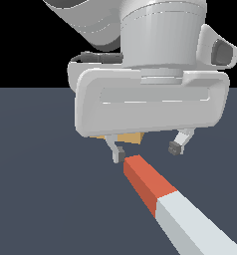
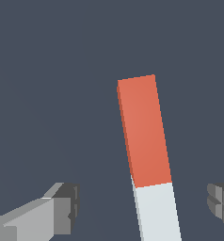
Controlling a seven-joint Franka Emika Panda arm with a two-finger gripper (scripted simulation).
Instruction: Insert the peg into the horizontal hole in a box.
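Observation:
The peg (image 1: pixel 163 196) lies flat on the dark floor, its red-orange half pointing away and its pale grey-white half running to the exterior view's lower right. In the wrist view the peg (image 2: pixel 146 155) lies between my two fingers. My gripper (image 1: pixel 147 150) hangs above the peg's red end, open and empty, its fingertips (image 1: pixel 118 154) clear of the peg. A small tan piece of the box (image 1: pixel 126 138) shows just under my gripper's body; the rest of the box and the hole are hidden behind it.
My gripper's white-grey hand (image 1: pixel 150 107) fills the upper middle of the exterior view. The dark slate floor (image 1: pixel 41 199) surrounds the peg.

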